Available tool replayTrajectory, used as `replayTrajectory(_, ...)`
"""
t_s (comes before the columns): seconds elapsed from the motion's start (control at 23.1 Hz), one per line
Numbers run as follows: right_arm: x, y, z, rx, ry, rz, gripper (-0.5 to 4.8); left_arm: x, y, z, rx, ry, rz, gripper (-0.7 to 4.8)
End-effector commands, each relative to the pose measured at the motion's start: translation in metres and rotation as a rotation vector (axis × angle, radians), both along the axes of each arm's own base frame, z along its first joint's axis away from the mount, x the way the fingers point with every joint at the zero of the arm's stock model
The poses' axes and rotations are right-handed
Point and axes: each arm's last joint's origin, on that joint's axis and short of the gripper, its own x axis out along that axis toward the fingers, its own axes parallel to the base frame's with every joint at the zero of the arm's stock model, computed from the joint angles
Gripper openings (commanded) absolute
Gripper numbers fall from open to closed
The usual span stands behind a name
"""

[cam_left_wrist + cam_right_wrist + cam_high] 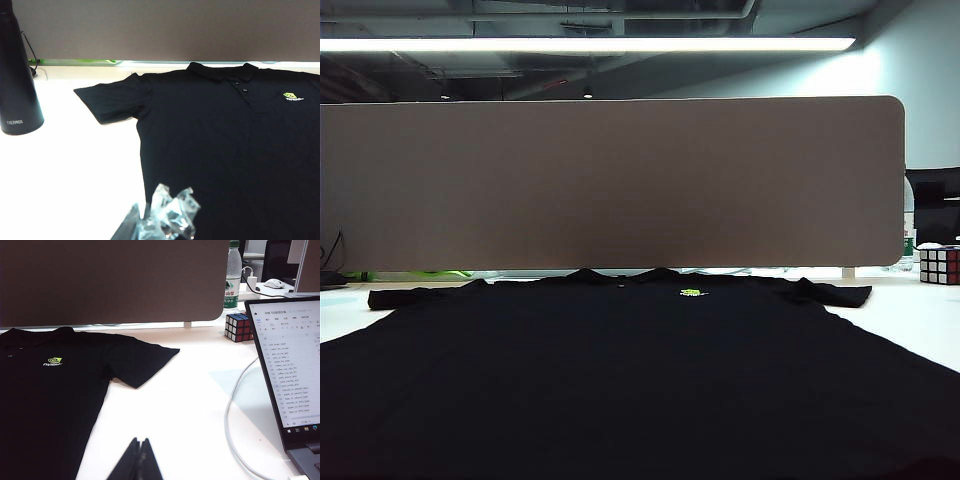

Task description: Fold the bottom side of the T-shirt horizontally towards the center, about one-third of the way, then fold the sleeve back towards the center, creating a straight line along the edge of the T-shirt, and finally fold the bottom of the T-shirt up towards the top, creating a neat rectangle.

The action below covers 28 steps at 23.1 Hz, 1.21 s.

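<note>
Nearest to you, your left end effector sits low at the edge of its wrist view, its fingers wrapped in crinkled clear film and pressed together; it holds nothing and hangs over the side edge of the large black short-sleeved cloth T-shirt, though you cannot tell whether it touches the cloth. Your right end effector shows as two dark fingers closed tip to tip, empty, above the bare white desk just beside the shirt's other side edge.

The shirt lies flat and spread out on the desk, filling the near half of the exterior view. The bottom of the T-shirt is the end closest to you, running out of the lower edge of that picture. Farther on, the small neon yellow-green chest logo faces up, and both sleeves lie stretched out to the sides, with the collar at the far end.

To the left of the shirt stands a tall dark tapered flask on the desk. To the right, an open laptop shows a lit screen, with a white cable curling beside it. Beyond it sit a colourful puzzle cube and a clear plastic water bottle. Farthest back, the tan divider panel stands upright across the desk, just behind the collar.
</note>
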Motion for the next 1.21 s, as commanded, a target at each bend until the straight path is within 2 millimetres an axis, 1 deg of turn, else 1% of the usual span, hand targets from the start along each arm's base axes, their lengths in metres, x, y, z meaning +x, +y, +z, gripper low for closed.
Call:
replayTrajectory(0.04, 0.000, 0.000, 0.000, -0.001, -0.013, -0.001, -0.05, 0.000, 0.000, 0.000, 0.001, -0.002, 0.004, -0.05)
replayTrajectory(0.43, 0.000, 0.000, 0.000, 0.000, -0.013, 0.000, -0.05, 0.000, 0.001, 0.001, 0.007, -0.013, 0.014, -0.05)
replayTrajectory(0.48, 0.000, 0.000, 0.000, 0.017, -0.014, 0.003, -0.05, 0.000, 0.000, 0.002, -0.021, -0.012, 0.007, -0.05)
replayTrajectory(0.61, 0.000, 0.002, 0.000, 0.158, -0.017, 0.064, -0.05, 0.000, -0.002, 0.003, -0.202, 0.005, -0.052, -0.05)
replayTrajectory(0.69, 0.000, 0.005, 0.000, 0.299, -0.004, 0.171, -0.05, -0.001, -0.004, 0.002, -0.394, 0.052, -0.125, -0.06)
replayTrajectory(0.74, 0.000, 0.007, -0.001, 0.368, 0.015, 0.258, -0.05, -0.001, -0.006, 0.002, -0.492, 0.090, -0.190, -0.06)
replayTrajectory(0.82, -0.001, 0.010, -0.002, 0.401, 0.055, 0.366, -0.05, -0.002, -0.008, 0.001, -0.584, 0.144, -0.259, -0.06)
replayTrajectory(0.95, -0.002, 0.012, -0.011, 0.477, 0.170, 0.408, -0.05, -0.003, -0.009, -0.007, -0.640, 0.250, -0.239, -0.06)
replayTrajectory(1.0, -0.003, 0.012, -0.015, 0.493, 0.211, 0.406, -0.05, -0.003, -0.009, -0.007, -0.642, 0.254, -0.239, -0.06)
replayTrajectory(1.08, -0.003, 0.013, -0.016, 0.556, 0.249, 0.428, -0.05, -0.003, -0.009, -0.008, -0.667, 0.265, -0.229, -0.06)
replayTrajectory(1.17, -0.003, 0.014, -0.016, 0.669, 0.273, 0.424, -0.05, -0.003, -0.008, -0.008, -0.783, 0.288, -0.190, -0.04)
replayTrajectory(1.21, -0.003, 0.014, -0.015, 0.720, 0.286, 0.441, -0.05, -0.003, -0.008, -0.007, -0.870, 0.312, -0.185, 0.13)
